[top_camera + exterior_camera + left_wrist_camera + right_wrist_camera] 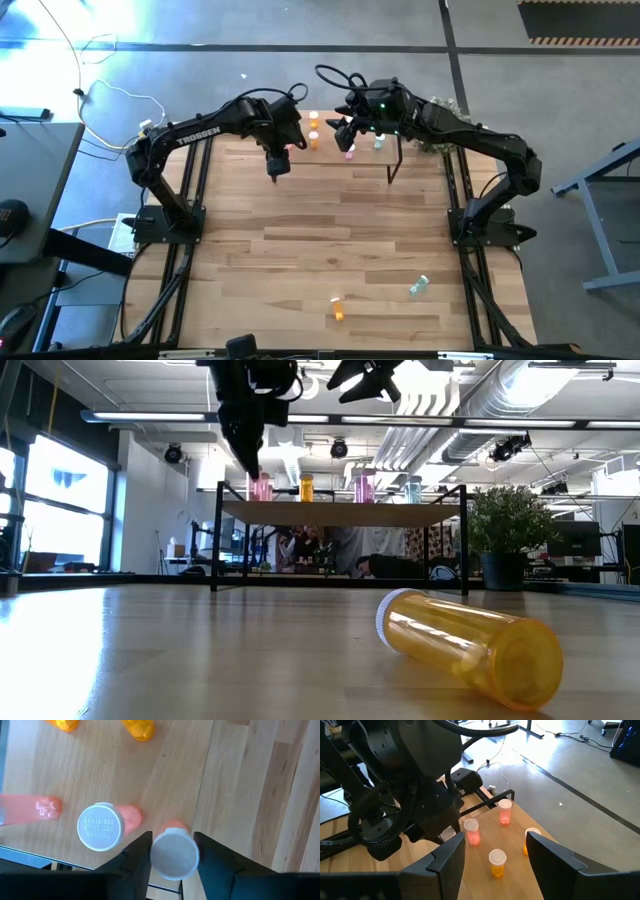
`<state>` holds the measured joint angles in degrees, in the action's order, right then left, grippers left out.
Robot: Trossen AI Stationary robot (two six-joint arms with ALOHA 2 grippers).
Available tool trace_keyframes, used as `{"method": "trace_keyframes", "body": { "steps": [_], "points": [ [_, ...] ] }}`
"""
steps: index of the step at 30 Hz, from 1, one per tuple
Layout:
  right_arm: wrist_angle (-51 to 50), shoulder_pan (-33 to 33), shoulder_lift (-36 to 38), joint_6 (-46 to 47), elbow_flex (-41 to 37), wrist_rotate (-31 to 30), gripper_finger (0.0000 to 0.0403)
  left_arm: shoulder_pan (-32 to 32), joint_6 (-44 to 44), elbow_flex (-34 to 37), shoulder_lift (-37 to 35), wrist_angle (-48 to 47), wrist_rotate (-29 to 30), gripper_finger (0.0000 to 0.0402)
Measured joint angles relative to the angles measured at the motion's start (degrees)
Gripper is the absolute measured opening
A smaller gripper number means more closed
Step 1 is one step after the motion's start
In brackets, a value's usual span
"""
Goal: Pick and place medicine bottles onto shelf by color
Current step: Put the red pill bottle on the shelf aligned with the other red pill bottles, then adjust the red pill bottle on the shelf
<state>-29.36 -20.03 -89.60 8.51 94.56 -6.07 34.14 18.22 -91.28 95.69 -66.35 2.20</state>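
The left gripper point(172, 855) hangs over the near left edge of the shelf point(340, 514), its fingers point(137, 857) narrowly spread on either side of a pink bottle point(173, 851) standing upright there; they sit just beside the cap, and I cannot tell whether they touch it. Another pink bottle point(101, 826) stands close by on the shelf, and a third point(35, 809) a little further along. Two orange bottles point(139, 727) stand deeper on the board.

The right gripper point(495, 852) hovers above the middle of the shelf, fingers wide apart and holding nothing. From the low view the shelf carries pink point(260, 487), orange point(306, 486), pink point(364, 486) and teal point(413, 489) bottles in a row.

Down on the counter point(330, 220), well away from the shelf, an orange bottle point(338, 311) lies on its side near the front edge, and a teal bottle point(418, 287) lies to its right.
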Motion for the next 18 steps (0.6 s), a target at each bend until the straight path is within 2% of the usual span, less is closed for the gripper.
{"method": "trace_keyframes", "body": {
  "steps": [5, 10, 18],
  "points": [
    [0.0, 0.0, 0.0, 0.0, 0.0, 0.0, 0.0202, 0.0, 0.0, 0.0, 0.1, 0.1, 0.4, 0.0164],
    [0.0, 0.0, 0.0, 0.0, 0.0, 0.0, 0.0202, 0.0, 0.0, 0.0, 0.1, 0.1, 3.6, 0.0191],
    [0.0, 0.0, 0.0, 0.0, 0.0, 0.0, 0.0202, 0.0, 0.0, 0.0, 0.1, 0.2, 3.6, 0.0214]
  ]
}}
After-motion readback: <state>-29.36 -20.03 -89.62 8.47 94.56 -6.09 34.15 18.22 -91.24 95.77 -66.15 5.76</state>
